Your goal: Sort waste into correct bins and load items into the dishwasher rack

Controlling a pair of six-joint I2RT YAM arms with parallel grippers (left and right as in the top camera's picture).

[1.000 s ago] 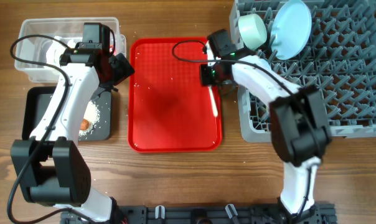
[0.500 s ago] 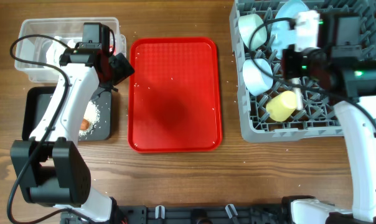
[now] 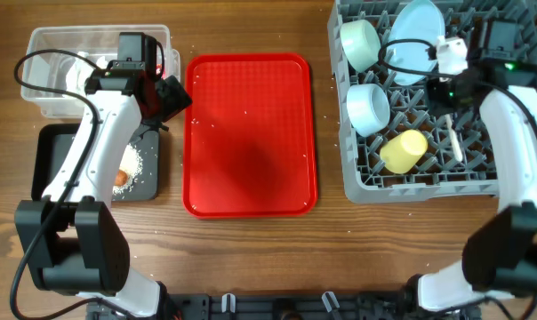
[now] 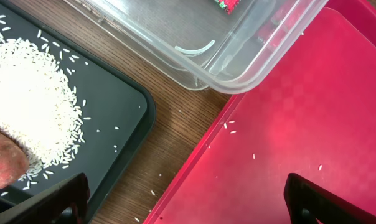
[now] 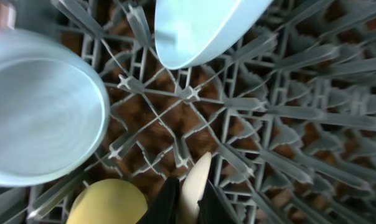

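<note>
Spoon (image 3: 456, 142), white, pinched at one end between the clenched right fingers (image 5: 172, 199), down among the pegs of the grey rack (image 3: 508, 169), just right of the yellow cup (image 3: 404, 151). Whether touching the pegs or not, unclear. Cup on its side near the rack's near edge. Blue bowl (image 3: 368, 108) just behind it, green bowl (image 3: 360, 43) at the far left corner, plate (image 3: 417, 28) on edge beside that, all propped among pegs.

Left of the rack, red tray (image 3: 251, 133) flat on the table (image 3: 251, 258), dotted with a few stray grains. Further left, clear tub (image 3: 46, 89), with black tray (image 3: 51, 169) just in front of it. On the black tray, a heap of rice (image 3: 133, 160) with sweet potato against it.

Left fingers (image 3: 172, 94) spread wide, grasping nothing, above the gap between black tray and red tray, by the tub's corner.
</note>
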